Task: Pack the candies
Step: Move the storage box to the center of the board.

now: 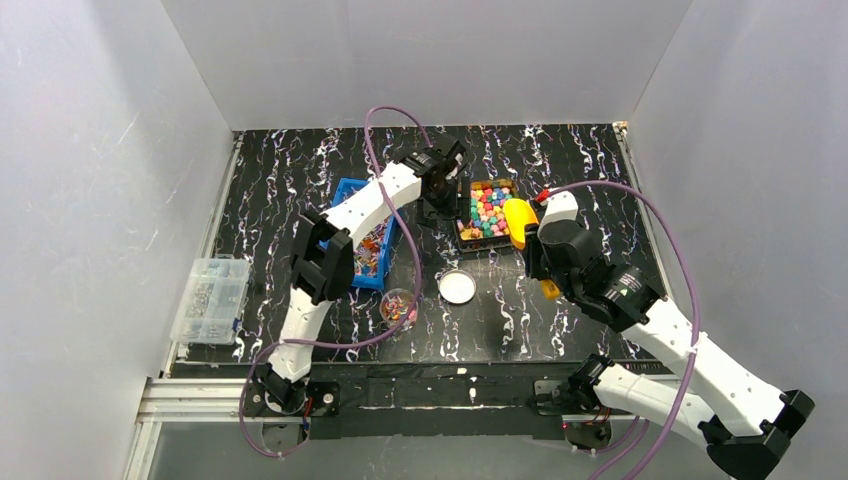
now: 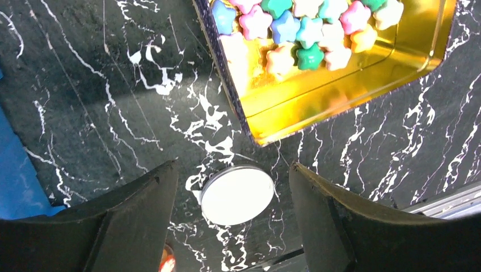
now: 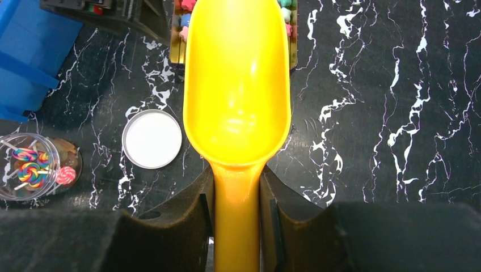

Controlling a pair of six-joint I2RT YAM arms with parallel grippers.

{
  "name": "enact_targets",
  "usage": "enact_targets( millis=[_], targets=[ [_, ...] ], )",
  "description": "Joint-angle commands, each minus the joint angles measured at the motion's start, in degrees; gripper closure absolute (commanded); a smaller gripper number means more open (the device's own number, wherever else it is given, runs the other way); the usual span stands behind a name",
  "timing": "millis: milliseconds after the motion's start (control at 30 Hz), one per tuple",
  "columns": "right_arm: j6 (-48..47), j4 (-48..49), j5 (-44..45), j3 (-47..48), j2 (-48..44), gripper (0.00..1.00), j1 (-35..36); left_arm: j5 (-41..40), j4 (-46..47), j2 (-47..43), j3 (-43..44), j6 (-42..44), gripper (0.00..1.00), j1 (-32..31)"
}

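Right pincer (image 3: 237, 198): clamped on the handle of the yellow scoop (image 3: 237, 85); bowl empty, tip at the gold tin (image 2: 317, 96).

Left pincer (image 2: 232, 170): jaws apart, nothing between them, hovering over the bench (image 2: 85, 85) beside the tin.

Candies (image 2: 283, 25): chunky stars in pink, blue, green and yellow, piled in the tin, one end of its floor bare.

Judgement: light, hard, loose, prone to slide and too small to pinch. Take them by running the scoop under the pile.

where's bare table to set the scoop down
Bare table right of the tin; also the far-left corner, beyond the blue bin. Crowded mid-table: bin, tin, lid and cup sit close, with the left gripper between bin and tin.
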Motion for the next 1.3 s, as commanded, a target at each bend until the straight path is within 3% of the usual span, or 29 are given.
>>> enact_targets(
  millis=[0, 233, 467, 833, 1267],
  targets=[
    [-0.1, 2.6, 1.0, 0.1, -1.5, 0.99, -0.3, 1.1, -3.6, 4.2, 4.6, -1.8, 0.3, -0.1],
    [0.1, 1.5, 0.5, 0.4, -2.9, 0.99, -0.3, -0.6, -4.4, 8.5, 8.9, -3.2, 0.34, 0.0],
    [0.4, 1.0, -0.7, -0.2, -3.4, 0.99, -0.3, -1.3, -4.4, 10.4, 9.7, -3.8, 0.49, -0.1],
    [-3.2, 0.3, -4.4, 0.7, 0.2, 0.99, -0.3, -3.6, -4.4, 8.1, 5.7, -1.0, 0.78, 0.1],
    [-13.1, -2.2, -10.7, 5.3, 5.9, 0.99, -0.2, -6.4, -3.9, 0.2, -5.8, 2.1, 0.96, 0.1]
  ],
)
